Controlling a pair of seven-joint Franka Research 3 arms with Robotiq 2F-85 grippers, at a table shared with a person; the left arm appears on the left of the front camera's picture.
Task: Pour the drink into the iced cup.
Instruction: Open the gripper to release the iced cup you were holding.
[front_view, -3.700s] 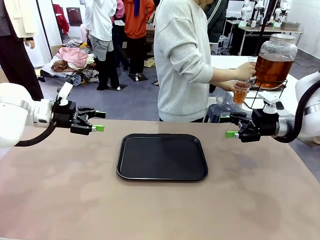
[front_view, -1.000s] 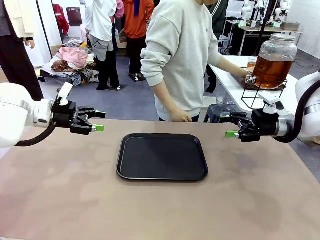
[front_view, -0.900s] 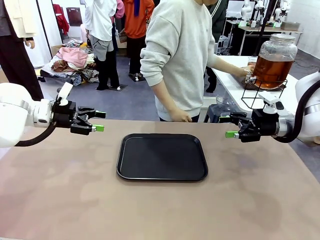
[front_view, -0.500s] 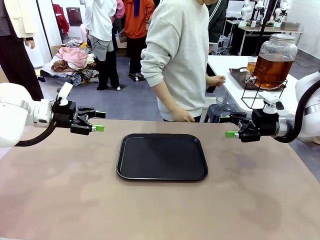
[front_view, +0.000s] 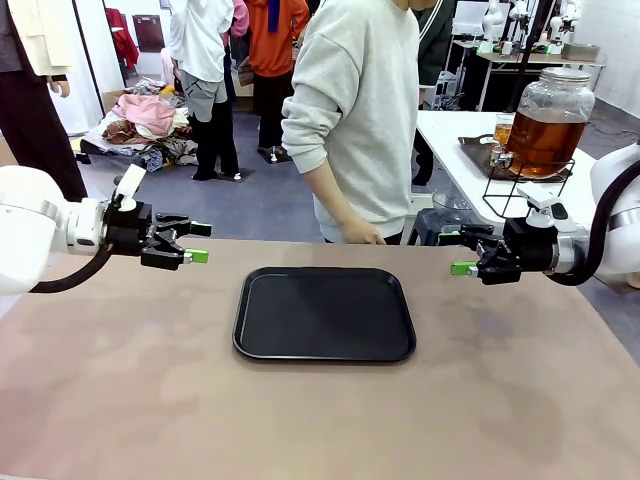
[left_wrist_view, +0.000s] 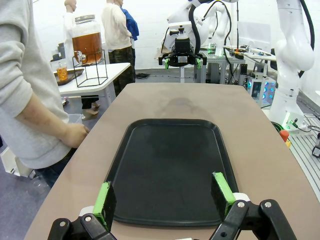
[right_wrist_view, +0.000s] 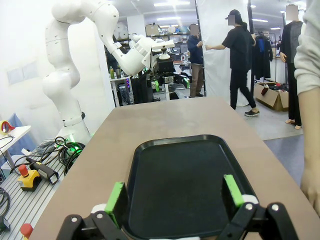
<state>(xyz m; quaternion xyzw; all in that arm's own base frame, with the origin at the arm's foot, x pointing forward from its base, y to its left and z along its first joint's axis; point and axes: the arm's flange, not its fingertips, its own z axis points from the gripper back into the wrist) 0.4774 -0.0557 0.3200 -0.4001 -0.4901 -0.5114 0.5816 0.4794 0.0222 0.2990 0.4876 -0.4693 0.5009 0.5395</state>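
On the table (front_view: 520, 390): one tray (front_view: 325, 313).

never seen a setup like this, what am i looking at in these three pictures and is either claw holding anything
These are two white robot arms at a brown table, each ending in a black two-finger claw with green pads. The front picture comes from a fixed camera between the arms, looking across at a person in a grey sweatshirt. The left gripper comes in from the left side, the right gripper from the right. The other two pictures come from cameras on each wrist, looking along that claw's own fingers.

Both claws are open and hold nothing; they hang above the table at either side of an empty black tray.

On a white side table behind, a glass jar of amber drink stands on a wire stand, with a small cup of drink beside it. The person's hand is at the table's far edge.
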